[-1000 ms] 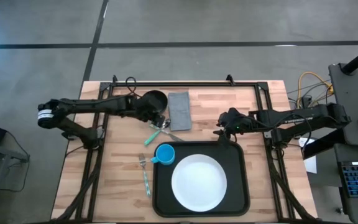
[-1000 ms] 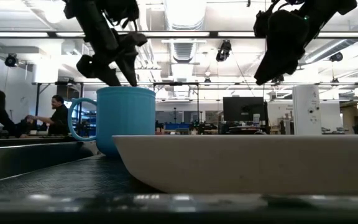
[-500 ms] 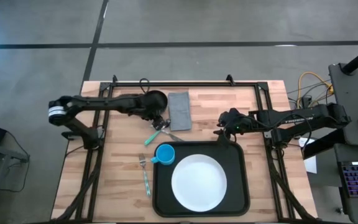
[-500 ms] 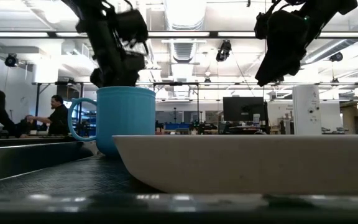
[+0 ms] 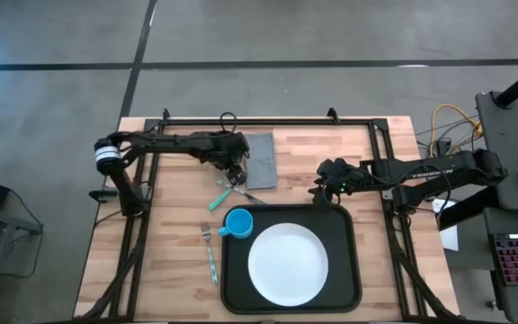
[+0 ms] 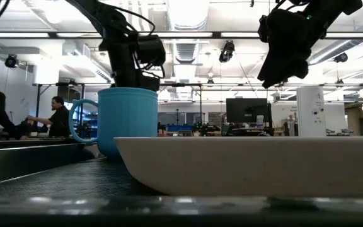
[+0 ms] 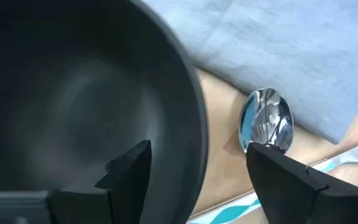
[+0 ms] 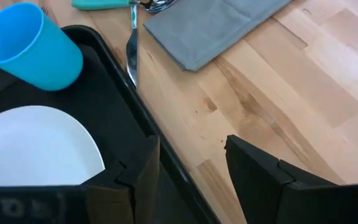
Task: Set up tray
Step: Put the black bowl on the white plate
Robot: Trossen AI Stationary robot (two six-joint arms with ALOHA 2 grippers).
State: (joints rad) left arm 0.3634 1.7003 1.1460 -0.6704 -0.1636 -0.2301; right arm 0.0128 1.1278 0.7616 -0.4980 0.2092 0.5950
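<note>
The black tray [image 5: 349, 270] lies at the table's near edge with the white plate [image 5: 286, 261] and the blue mug [image 5: 238, 222] on it. My left gripper [image 5: 234, 165] is open over the black bowl [image 7: 73, 112], beside the grey napkin [image 5: 259, 160]. One finger is inside the bowl and one outside its rim [image 7: 194, 118]. My right gripper [image 5: 317, 193] is open above the tray's far right corner [image 8: 145, 118], one finger over the tray and one over the wood. In the low view it hangs higher than the mug's top. My left gripper [image 7: 194, 158] comes at the bowl's rim from above, with one finger inside the bowl and the other outside it, toward the spoon [image 7: 266, 121]. Whether either finger touches the bowl, I cannot tell.
A teal-handled spoon and a knife [image 5: 227, 191] lie crossed between the napkin and the mug. A teal-handled fork [image 5: 209, 252] lies on the wood left of the tray. Bare wood [image 5: 331, 153] stretches right of the napkin. People sit far behind the table.
My left gripper has moved toward the table's right, over the black bowl toward the napkin, and now covers the bowl in the high view. The right arm has kept still.
</note>
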